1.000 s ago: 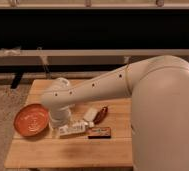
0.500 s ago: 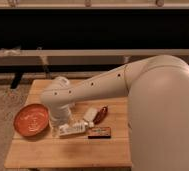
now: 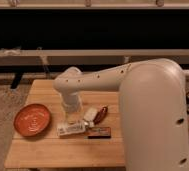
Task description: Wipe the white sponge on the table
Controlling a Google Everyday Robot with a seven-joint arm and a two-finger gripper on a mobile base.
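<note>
The white sponge (image 3: 90,114) lies on the light-wood table (image 3: 43,150), near the middle of its planked top. My gripper (image 3: 71,109) hangs down from the white arm's wrist (image 3: 68,82), just left of the sponge and apart from it. The gripper stands low over the table, behind the long white labelled tube (image 3: 73,129). The arm reaches in from the right and hides the table's right side.
An orange plate (image 3: 33,120) sits on the table's left part. A small red object (image 3: 102,112) lies right next to the sponge. A dark flat bar (image 3: 99,132) lies in front of it, beside the tube. Behind the table runs a dark wall with rails.
The wrist and gripper have moved to the right and toward the back of the table, nearer the sponge. The things on the table have not moved.
</note>
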